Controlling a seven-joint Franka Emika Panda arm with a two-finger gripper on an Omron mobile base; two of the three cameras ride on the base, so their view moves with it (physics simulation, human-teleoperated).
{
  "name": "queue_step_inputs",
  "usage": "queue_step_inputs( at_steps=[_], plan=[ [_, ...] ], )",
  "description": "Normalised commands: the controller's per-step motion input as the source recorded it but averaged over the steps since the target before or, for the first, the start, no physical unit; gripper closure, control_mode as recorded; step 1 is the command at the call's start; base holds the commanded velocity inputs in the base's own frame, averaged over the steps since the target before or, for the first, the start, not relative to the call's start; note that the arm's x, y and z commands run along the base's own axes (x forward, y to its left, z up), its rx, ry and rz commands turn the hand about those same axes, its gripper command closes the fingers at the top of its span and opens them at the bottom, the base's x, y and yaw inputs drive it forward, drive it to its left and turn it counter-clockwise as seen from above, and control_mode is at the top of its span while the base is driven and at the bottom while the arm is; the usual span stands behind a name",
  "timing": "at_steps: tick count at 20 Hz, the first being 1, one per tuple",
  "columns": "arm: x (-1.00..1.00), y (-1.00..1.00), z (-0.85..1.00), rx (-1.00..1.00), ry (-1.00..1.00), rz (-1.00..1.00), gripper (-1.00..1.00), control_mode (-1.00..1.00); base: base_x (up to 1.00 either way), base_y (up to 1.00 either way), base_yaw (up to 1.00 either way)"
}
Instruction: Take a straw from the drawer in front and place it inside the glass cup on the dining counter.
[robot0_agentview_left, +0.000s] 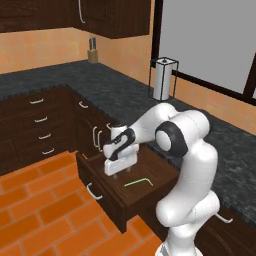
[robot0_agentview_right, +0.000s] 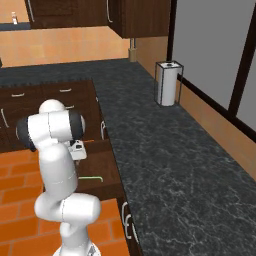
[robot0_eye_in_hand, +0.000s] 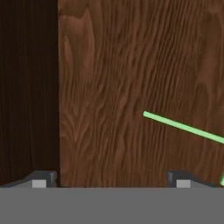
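Note:
The dark brown drawer stands pulled open below the black counter, its silver handle on the front. A thin light-green straw with a bent tip lies flat on the drawer's floor. My gripper points straight down into the drawer, just left of the straw. In the hand view its fingertips stand wide apart with bare wood between them, and the straw runs off to the right, untouched. The right base view shows the straw beside my hand. The glass cup and dining counter are out of view.
A black speckled counter runs along the wall above the drawer, with a paper towel holder and a knife block on it. More dark cabinet drawers line the left. Orange tile floor lies in front.

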Motion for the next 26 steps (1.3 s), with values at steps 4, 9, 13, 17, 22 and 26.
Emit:
queue_step_inputs(
  at_steps=[4, 9, 13, 17, 22, 26],
  plan=[
    [-0.05, 0.39, -0.46, 0.05, 0.05, 0.01, -1.00, -1.00, 0.00, 0.00, 0.00],
    [-0.40, 0.70, -0.11, 0.01, 0.00, 0.00, -1.00, -1.00, 0.00, 0.00, 0.00],
    [-0.61, 0.98, -0.13, 0.00, 0.01, 0.00, -1.00, -1.00, 0.00, 0.00, 0.00],
    [-0.73, 0.96, -0.07, 0.00, 0.00, 0.00, -1.00, -1.00, 0.00, 0.00, 0.00],
    [-0.20, -0.46, 0.39, -0.08, -0.21, -0.01, -1.00, -1.00, 0.00, 0.00, 0.00],
    [0.05, -0.88, 0.02, -0.08, -0.13, 0.00, -1.00, -1.00, 0.00, 0.00, 0.00]
  ],
)
